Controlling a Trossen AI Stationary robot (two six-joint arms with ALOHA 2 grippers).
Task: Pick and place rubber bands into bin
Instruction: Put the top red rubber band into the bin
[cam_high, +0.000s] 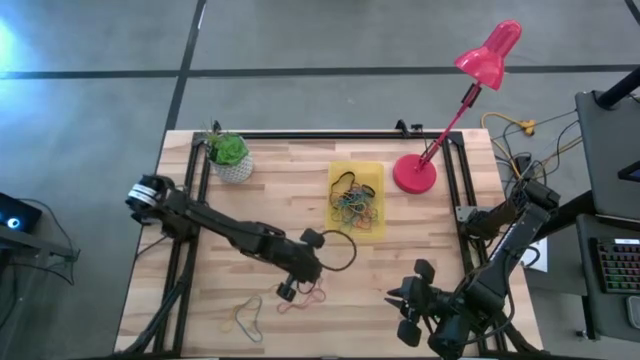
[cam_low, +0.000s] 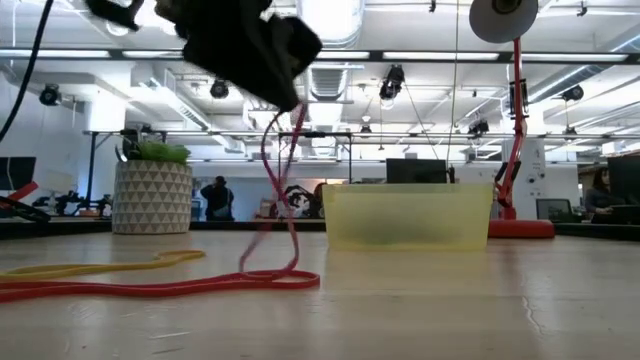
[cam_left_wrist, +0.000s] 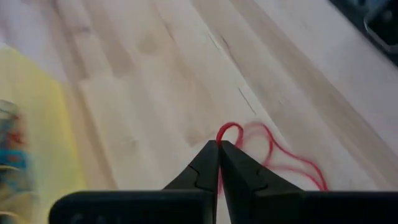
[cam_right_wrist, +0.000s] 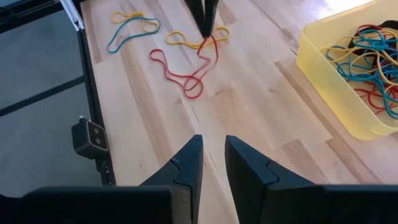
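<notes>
We see the left gripper (cam_high: 289, 291) low over the near part of the pale wooden bench (cam_high: 420, 225), its two dark fingers (cam_left_wrist: 208, 163) pressed fully together on a thin red rubber band (cam_right_wrist: 186, 73). In the left wrist view a small red loop pokes out just past the fingertips while another red band lies on the wood. In the low view the band hangs from the gripper in a tall loop, with its lower end above the other red band lying on the bench.

Just beside it lies a thin yellow rubber band (cam_right_wrist: 186, 39), and a little farther toward the bench's left edge a blue loop and a yellow loop (cam_right_wrist: 132, 26) lie close together (whether they overlap we cannot tell).

The shallow translucent yellow plastic bin (cam_high: 381, 176) sits near the middle of the bench, well apart from the left gripper, and holds a tangle of red, blue, yellow and dark bands (cam_high: 353, 205).

The right gripper (cam_right_wrist: 213, 163) waits above the near right part of the bench, its fingers slightly parted and holding nothing.

At the far side stand a small white pot with a green plant (cam_high: 230, 157) and a red desk lamp (cam_high: 452, 118)
</notes>
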